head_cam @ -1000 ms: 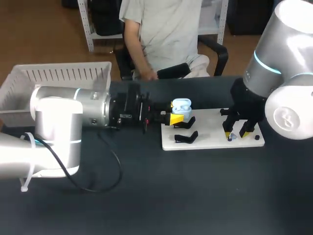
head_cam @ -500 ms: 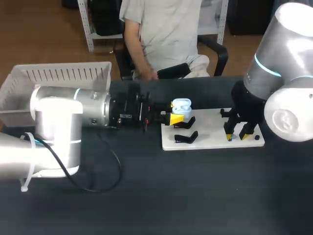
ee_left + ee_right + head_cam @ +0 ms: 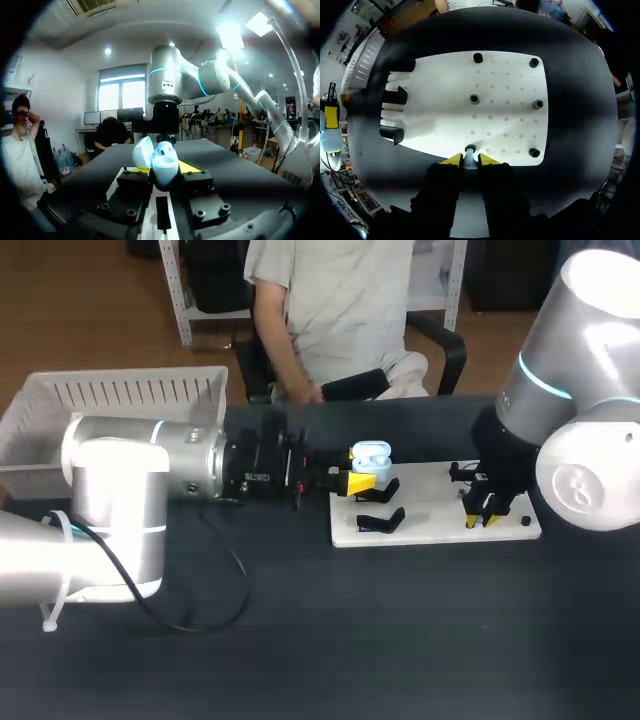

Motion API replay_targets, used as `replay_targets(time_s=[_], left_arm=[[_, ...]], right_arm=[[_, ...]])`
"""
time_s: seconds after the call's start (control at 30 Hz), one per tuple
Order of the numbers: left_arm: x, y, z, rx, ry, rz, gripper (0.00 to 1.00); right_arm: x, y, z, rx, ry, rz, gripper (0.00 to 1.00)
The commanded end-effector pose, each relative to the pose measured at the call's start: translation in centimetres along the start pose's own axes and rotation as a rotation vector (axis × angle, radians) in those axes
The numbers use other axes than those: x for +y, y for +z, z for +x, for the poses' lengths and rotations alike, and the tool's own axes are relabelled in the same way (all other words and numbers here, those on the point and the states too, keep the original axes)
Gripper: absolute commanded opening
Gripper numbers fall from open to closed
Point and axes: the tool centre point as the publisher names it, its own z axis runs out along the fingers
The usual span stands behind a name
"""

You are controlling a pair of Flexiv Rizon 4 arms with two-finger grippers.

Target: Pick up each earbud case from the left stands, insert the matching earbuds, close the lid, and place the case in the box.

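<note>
Our left hand [image 3: 361,481] has the light-blue earbud case [image 3: 371,457] clamped between its fingers, right over the left end of the white board [image 3: 430,530]. The case sits upright in the grip with its lid [image 3: 143,152] flipped open. We can't tell whether it's touching the black stand beside it or hanging just clear.

Our right hand [image 3: 470,159] is down at the board's near right part, yellow tips closing in on a small earbud [image 3: 469,149] from both sides, but it's not clamped on that one yet. The black stands [image 3: 381,521] are on the board's left side, and a few black pegs [image 3: 478,58] are dotted over the rest of it.

The white box [image 3: 120,390] is way over at the far left of the surface [image 3: 300,640], well apart from the case.
</note>
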Motion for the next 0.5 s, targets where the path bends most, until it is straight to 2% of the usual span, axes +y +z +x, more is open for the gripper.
replay_targets(time_s=[0.03, 0.2, 0.5], left_arm=[[0.0, 0.1, 0.0, 0.002, 0.000, -0.001, 0.00], [0.0, 0.1, 0.0, 0.002, 0.000, -0.001, 0.00], [0.0, 0.1, 0.0, 0.002, 0.000, -0.001, 0.00]], right_arm=[[0.1, -0.1, -0.1, -0.001, 0.000, 0.006, 0.00], [0.2, -0.7, 0.0, -0.005, 0.001, 0.019, 0.00], [0.6, -3.4, 0.9, -0.030, -0.005, 0.042, 0.00]])
